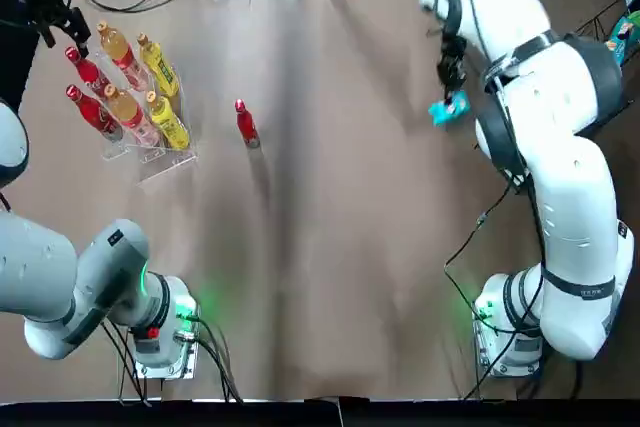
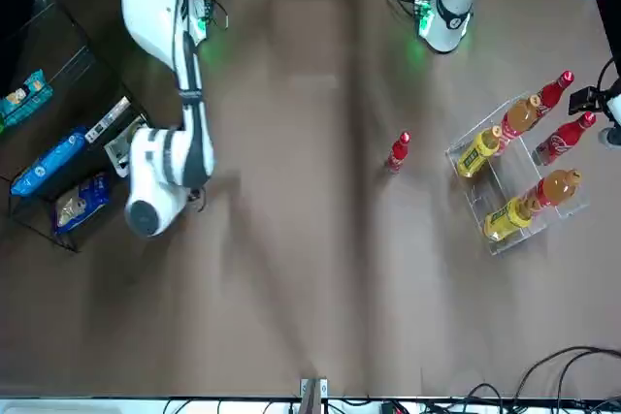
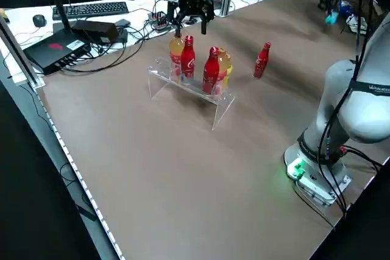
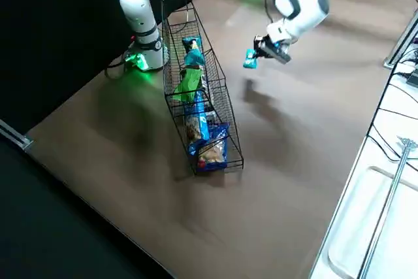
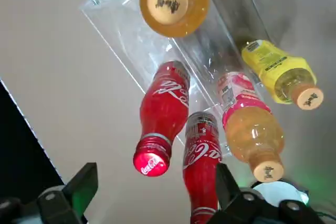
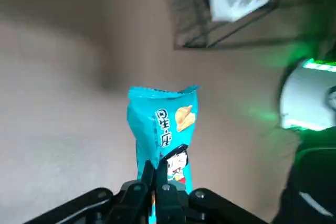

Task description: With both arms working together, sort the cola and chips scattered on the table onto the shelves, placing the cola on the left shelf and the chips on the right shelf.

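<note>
Brown table point(image 1: 330, 247): three cola bottles point(image 1: 246, 123), one teal chips packet point(image 1: 449, 107) pinched by right gripper point(image 6: 157, 182), left gripper point(image 5: 152, 192) spread.

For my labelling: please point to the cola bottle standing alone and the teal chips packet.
Lone cola bottle point(image 1: 246, 124), top view, its red body.
Teal chips packet point(image 6: 164, 124), right wrist view, its printed front.

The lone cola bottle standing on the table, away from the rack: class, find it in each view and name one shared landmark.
Top view: lone cola bottle, right of the clear acrylic rack.
Front view: at, left of the rack.
Left side view: at, right of the rack.
Right side view: not in it.
Left wrist view: not in it.
Right wrist view: not in it.
Landmark: the clear acrylic rack.
</note>
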You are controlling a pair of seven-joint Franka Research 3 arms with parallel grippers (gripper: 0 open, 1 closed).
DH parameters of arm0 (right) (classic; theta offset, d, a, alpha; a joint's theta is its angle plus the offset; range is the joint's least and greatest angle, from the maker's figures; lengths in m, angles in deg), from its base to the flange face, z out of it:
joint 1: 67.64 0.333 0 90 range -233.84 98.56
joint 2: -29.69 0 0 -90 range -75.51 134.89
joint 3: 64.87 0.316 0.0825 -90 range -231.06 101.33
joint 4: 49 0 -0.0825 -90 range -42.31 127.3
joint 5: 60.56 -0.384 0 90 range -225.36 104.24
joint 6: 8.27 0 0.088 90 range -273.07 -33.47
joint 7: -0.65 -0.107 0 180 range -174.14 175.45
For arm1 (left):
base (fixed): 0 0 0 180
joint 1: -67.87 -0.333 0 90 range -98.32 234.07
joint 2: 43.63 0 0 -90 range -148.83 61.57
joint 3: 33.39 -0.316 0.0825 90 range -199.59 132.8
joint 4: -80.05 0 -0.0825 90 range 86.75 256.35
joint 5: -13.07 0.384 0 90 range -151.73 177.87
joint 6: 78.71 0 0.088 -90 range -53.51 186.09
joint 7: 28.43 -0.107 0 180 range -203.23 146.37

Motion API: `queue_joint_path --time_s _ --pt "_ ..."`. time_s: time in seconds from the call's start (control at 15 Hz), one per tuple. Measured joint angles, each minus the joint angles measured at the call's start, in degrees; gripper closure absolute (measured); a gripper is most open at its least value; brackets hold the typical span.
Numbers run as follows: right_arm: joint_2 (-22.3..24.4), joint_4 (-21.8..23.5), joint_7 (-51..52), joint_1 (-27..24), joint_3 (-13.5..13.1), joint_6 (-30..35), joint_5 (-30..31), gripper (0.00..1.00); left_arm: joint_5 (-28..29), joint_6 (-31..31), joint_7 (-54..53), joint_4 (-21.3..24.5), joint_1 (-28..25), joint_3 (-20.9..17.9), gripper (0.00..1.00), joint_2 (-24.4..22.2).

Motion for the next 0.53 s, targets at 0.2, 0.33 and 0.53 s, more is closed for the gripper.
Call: queue_joint_path --time_s 0.2,0.33,0.53 --pt "1.17 -7.63 6.01 0.01 -8.34 10.12 1.05 0.96 -0.22 0.04 0.34 -3.11 0.03 3.23 0.00 0.00" --pt "1.48 -10.75 10.91 0.22 -14.74 16.52 1.18 0.96 -1.89 -0.01 2.59 -5.21 0.16 7.23 0.00 -0.03" --pt "1.76 -14.51 20.47 1.29 -26.21 23.93 1.18 0.96 -6.91 -0.10 8.49 -5.79 0.35 13.13 0.00 -0.02"
